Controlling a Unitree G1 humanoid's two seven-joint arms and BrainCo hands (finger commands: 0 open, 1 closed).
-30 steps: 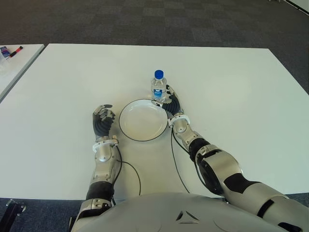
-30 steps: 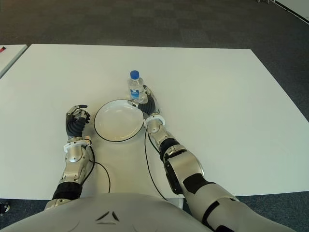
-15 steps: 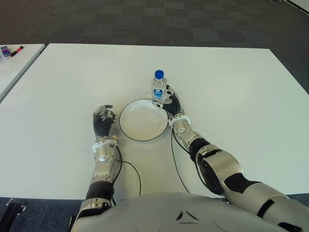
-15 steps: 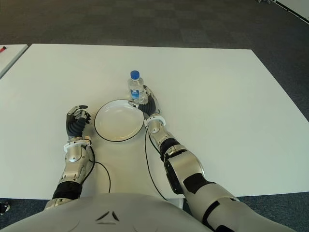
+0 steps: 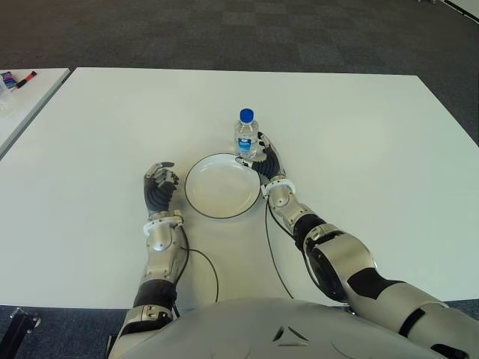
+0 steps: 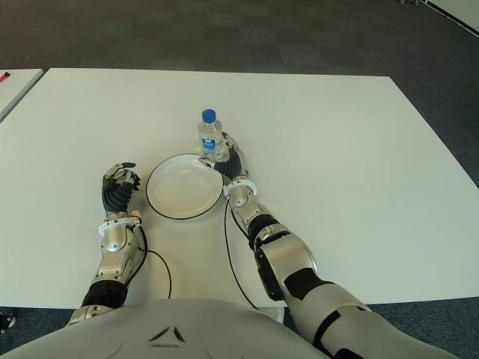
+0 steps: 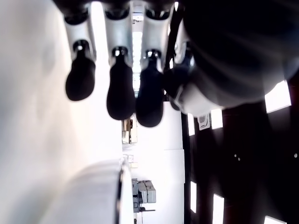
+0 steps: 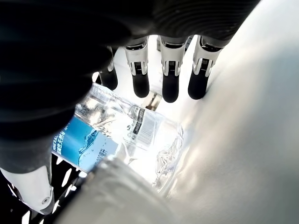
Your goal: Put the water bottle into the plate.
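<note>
Dark grey carpet floor behind a big white table; corner of a second white table at the far left with a couple of small items on it, too small to tell. White plate with dark rim sits on the table in front of the robot, nothing on it. Water bottle, clear with blue cap and blue label, stands upright on the table just beyond the plate's far right edge, not in the plate. Right hand is at the bottle's base, on its right side, by the plate rim. In the right wrist view the fingers are extended and only loosely curved past the bottle, fingertips apart from it, thumb side dark and close on the other side; the hand cups around the bottle without a closed grasp, contact cannot be confirmed. Left hand shows just left of the plate, idle, fingers curled inward, holding nothing; plate rim visible near it in the left wrist view.
</note>
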